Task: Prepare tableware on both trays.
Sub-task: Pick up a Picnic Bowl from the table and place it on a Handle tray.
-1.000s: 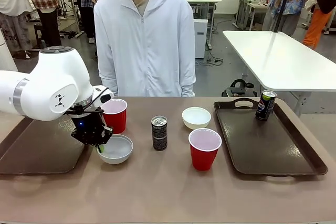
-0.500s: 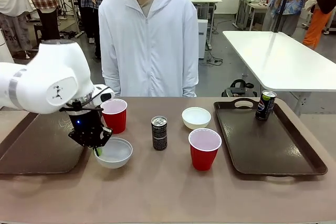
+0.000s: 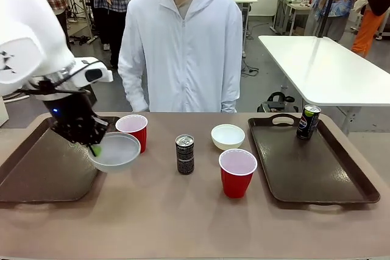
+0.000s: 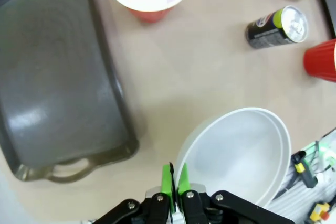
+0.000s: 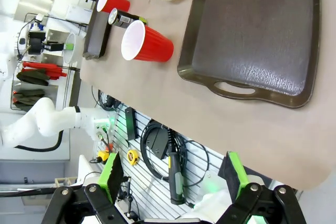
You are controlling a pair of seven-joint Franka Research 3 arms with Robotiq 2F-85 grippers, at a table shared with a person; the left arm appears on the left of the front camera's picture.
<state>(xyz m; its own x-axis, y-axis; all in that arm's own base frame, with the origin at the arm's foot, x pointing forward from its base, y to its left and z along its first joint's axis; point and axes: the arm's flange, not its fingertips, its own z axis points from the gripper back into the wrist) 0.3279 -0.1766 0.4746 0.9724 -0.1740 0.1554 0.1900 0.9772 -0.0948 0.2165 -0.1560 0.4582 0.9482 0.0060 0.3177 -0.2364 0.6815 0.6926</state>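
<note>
A tan worktop [image 3: 183, 217] stretches across a busy workshop, and a person [image 3: 183, 41] in a white hooded jacket stands at its far side with arms down. The left hand [image 3: 94, 148] has its green pads pressed together on the near rim of a white bowl [image 3: 117, 151]. It holds the bowl tilted and, as far as the front view shows, clear of the worktop, just beside the inner edge of the left tray [image 3: 36, 178]. In the left wrist view the rim sits pinched between the two pads, with the corner of that tray close by. Just behind the bowl stands a red cup [image 3: 135, 127], upright with its white inside showing. Near the middle a dark can [image 3: 184, 154] stands upright. A second white bowl [image 3: 228, 136] rests beyond it and to the right, and a second red cup [image 3: 236, 173] stands nearer the robot, just beside the right tray [image 3: 317, 172]. A second can [image 3: 308, 122] stands upright in that tray's far corner, next to the handle cut-out. The right hand [image 5: 172, 174] is off the worktop's edge, its fingers spread wide apart.
</note>
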